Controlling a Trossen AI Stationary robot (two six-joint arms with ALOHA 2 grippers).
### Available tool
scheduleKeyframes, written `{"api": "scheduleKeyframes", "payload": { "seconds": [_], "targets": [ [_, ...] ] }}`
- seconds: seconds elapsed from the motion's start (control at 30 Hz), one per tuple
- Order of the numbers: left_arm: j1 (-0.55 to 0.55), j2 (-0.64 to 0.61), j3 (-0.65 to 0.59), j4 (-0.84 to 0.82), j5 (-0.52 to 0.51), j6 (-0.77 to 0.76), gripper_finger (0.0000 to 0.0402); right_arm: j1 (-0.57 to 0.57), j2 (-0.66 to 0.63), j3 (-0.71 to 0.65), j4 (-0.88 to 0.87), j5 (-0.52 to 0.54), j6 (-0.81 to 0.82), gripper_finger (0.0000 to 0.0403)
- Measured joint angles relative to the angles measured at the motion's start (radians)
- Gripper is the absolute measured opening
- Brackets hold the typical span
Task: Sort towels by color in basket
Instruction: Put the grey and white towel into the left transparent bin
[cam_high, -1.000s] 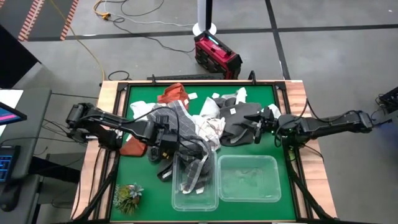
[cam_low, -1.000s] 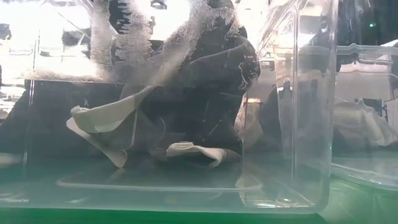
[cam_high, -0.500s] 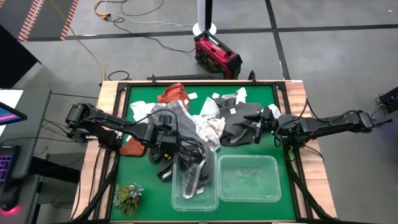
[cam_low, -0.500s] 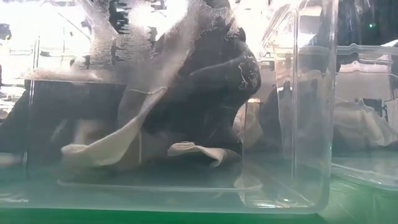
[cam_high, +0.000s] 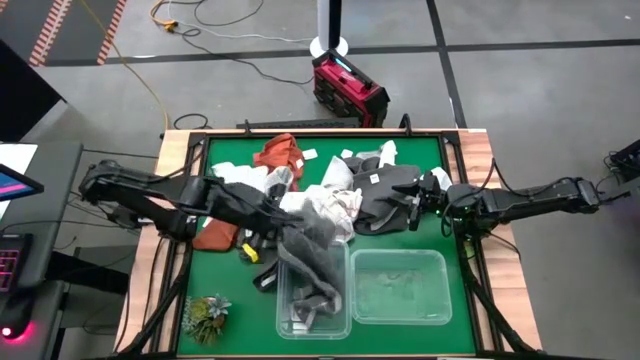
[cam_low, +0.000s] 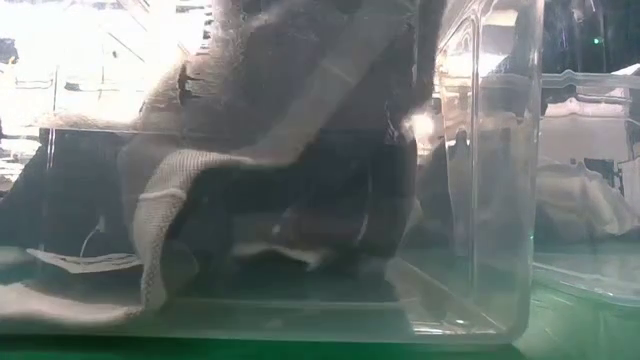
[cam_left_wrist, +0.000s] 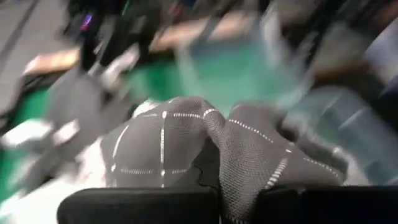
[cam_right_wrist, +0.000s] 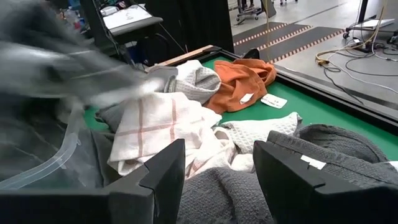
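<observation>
One grey towel (cam_high: 310, 248) now clamped by the left gripper (cam_high: 262, 213), draped into the left bin (cam_high: 312, 322); right gripper (cam_high: 412, 205) open, idle.

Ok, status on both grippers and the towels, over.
Left gripper shut on grey towel, draped into left clear bin. Right gripper open, over dark grey towels. Mixed pile unsorted mid-table. Right bin holds no towels.
</observation>
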Motion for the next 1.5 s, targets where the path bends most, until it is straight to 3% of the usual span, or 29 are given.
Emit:
{"api": "scheduleKeyframes", "payload": {
  "seconds": [0.1,0.37,0.67,0.77,0.97,1.17,1.5],
  "targets": [
    [-0.01,-0.012,0.0,0.102,0.105,-0.041,0.0002,0.0,0.0,0.0,0.002,0.0,0.0,0.0219],
    [-0.054,0.069,0.0,0.131,0.28,-0.105,0.0002,0.0,0.0,0.0,0.008,0.0,-0.002,0.0219],
    [-0.079,0.165,-0.001,0.241,0.674,-0.26,0.0003,0.0,0.0,0.0,0.008,0.0,-0.003,0.0219],
    [-0.088,0.165,0.0,0.256,0.748,-0.276,0.0003,0.0,0.0,0.0,0.008,0.0,-0.003,0.0219],
    [-0.081,0.165,-0.014,0.241,0.698,-0.227,0.0003,0.0,0.0,0.0,0.008,0.0,-0.003,0.0219],
    [-0.028,0.166,-0.055,0.196,0.492,-0.232,0.0003,0.0,0.0,0.0,0.017,0.0,-0.003,0.0219],
    [0.005,0.223,-0.069,0.16,0.28,-0.262,0.0003,-0.001,0.0,0.0,0.023,0.0,-0.016,0.0219]
  ]
}}
